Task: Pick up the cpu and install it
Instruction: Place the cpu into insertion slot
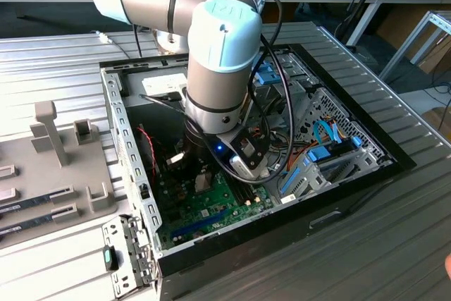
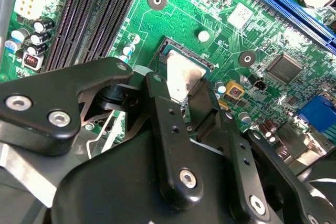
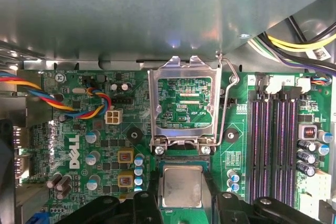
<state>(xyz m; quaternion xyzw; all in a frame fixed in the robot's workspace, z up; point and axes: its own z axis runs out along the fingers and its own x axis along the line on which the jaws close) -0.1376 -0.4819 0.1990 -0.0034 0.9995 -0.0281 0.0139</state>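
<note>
**Exterior view:** We see the arm [image 1: 218, 54] reaching down into the open computer case [image 1: 116, 114], with its wrist low over the green motherboard [image 1: 211, 206].

**First wrist view:** The socket's metal load plate [image 3: 184, 103] is swung open. Just beside the plate's hinge lies the cpu [image 3: 182, 182], its silver top up, centred in the gripper [image 3: 182, 190]. The black fingers [image 3: 149, 203] are drawn in to the chip's width, one against each of two opposite edges. The chip is square, so it has no long axis to line up. The memory slots [image 3: 273, 135] run parallel to the plate, well apart from it. White lettering is printed on the board beside the plate and inside its window; we do not transcribe it.

**Second wrist view:** The cpu [image 2: 185, 77] sits clamped in the gripper [image 2: 184, 90], directly over the socket [image 2: 176, 45], which the plate has left uncovered. The fingers [image 2: 160, 98] press its left and right edges. We judge the chip to be at the socket, but we cannot tell whether it is fully seated.
</note>
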